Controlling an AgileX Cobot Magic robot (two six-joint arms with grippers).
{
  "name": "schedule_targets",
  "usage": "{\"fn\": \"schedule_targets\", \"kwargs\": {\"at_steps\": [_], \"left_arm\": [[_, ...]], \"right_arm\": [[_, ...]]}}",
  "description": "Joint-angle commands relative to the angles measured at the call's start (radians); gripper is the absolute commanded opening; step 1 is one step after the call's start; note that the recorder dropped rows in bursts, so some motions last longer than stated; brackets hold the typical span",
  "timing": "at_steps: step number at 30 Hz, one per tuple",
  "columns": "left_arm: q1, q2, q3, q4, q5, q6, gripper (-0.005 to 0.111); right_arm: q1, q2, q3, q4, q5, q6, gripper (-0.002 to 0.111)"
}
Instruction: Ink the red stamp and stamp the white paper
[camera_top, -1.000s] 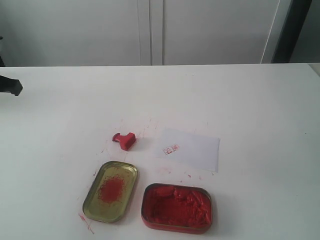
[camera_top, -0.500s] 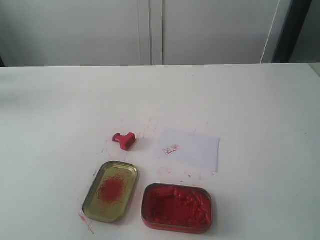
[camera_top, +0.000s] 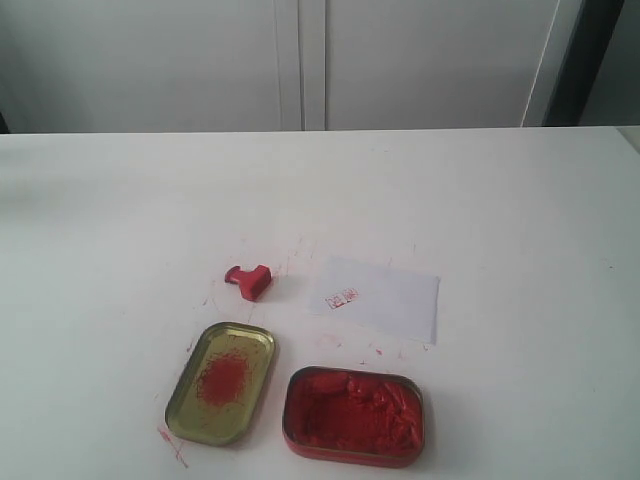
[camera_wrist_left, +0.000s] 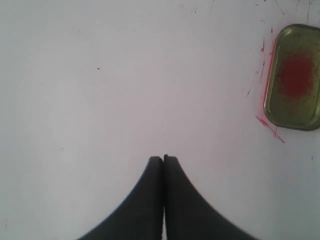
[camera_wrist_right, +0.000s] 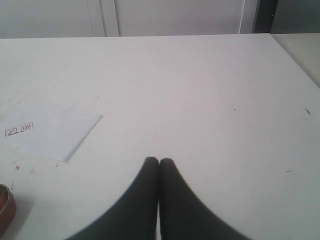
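The red stamp (camera_top: 249, 281) lies on its side on the white table, left of the white paper (camera_top: 382, 297). The paper carries a small red print (camera_top: 341, 298), which the right wrist view also shows on the paper (camera_wrist_right: 50, 129). Neither arm appears in the exterior view. My left gripper (camera_wrist_left: 163, 158) is shut with nothing in it, over bare table. My right gripper (camera_wrist_right: 159, 160) is shut and empty too, off to the side of the paper. Both wrist views leave the stamp out of sight.
A gold tin (camera_top: 222, 381) with a red smear sits near the front edge, and the gold tin (camera_wrist_left: 294, 78) also shows in the left wrist view. Beside it stands a red-paste-filled tin (camera_top: 354, 415). Red ink specks mark the table around them.
The dark tip of the left arm at the exterior view's left edge one second ago has withdrawn out of view. Stamp, paper and tins have not moved.
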Motion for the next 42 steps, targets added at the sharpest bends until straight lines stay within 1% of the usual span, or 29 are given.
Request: {"fn": "schedule_targets", "kwargs": {"at_steps": [1, 5, 8, 15, 28, 30, 35, 42], "left_arm": [[0.004, -0.073, 0.057, -0.011, 0.019, 0.029, 0.0], [0.004, -0.1, 0.087, -0.011, 0.021, 0.042, 0.0], [0.004, -0.1, 0.087, -0.011, 0.044, 0.042, 0.0], [0.004, -0.1, 0.087, -0.011, 0.005, 0.042, 0.0], [0.004, -0.11, 0.087, -0.01, 0.006, 0.042, 0.0], [0.004, -0.129, 0.093, -0.01, -0.013, 0.042, 0.0], [0.004, -0.213, 0.153, -0.01, -0.083, 0.042, 0.0], [0.004, -0.35, 0.301, -0.01, -0.195, 0.042, 0.0]], "right_arm": [[-0.007, -0.005, 0.006, 0.0, -0.015, 0.005, 0.0], [-0.007, -0.005, 0.006, 0.0, -0.015, 0.005, 0.0], [-0.007, -0.005, 0.006, 0.0, -0.015, 0.005, 0.0], [-0.007, -0.005, 0.006, 0.0, -0.015, 0.005, 0.0], [-0.007, -0.005, 0.006, 0.0, -0.015, 0.005, 0.0], [-0.007, -0.005, 0.006, 0.0, -0.015, 0.005, 0.0], [-0.007, -0.005, 0.006, 0.0, -0.015, 0.005, 0.0], [-0.007, -0.005, 0.006, 0.0, -0.015, 0.005, 0.0]]}}
